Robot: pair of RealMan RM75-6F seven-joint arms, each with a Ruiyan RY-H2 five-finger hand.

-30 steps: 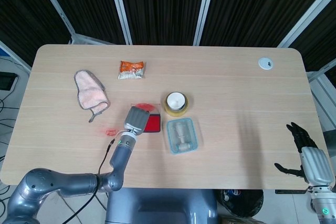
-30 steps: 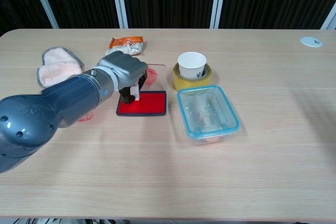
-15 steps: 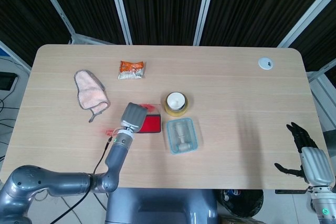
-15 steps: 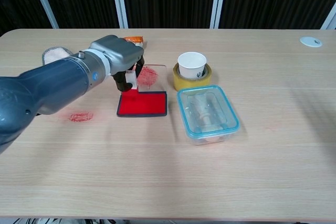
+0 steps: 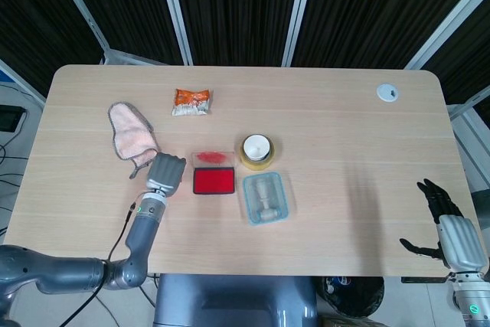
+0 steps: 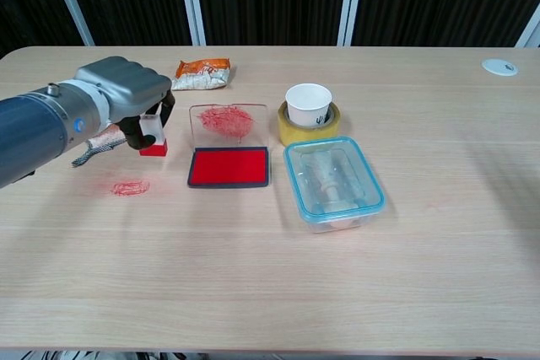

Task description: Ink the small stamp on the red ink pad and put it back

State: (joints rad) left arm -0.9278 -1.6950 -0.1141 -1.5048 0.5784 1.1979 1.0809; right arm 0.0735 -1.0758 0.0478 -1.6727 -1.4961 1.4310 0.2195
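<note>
My left hand pinches the small stamp, a clear block with a red base, and holds it just above the table, to the left of the red ink pad. In the head view the left hand covers the stamp and sits left of the ink pad. The pad's clear lid, smeared red, lies behind the pad. A red stamp print marks the table below the hand. My right hand hangs off the table's front right corner, its fingers spread and holding nothing.
A clear blue-rimmed box lies right of the pad. A white cup inside a yellow tape roll stands behind it. An orange snack pack, a pink cloth and a white disc also lie on the table.
The left hand lifted the stamp off the ink pad and carried it left, past the pad's edge. The pad and its lid are now uncovered. The right hand has not moved.
</note>
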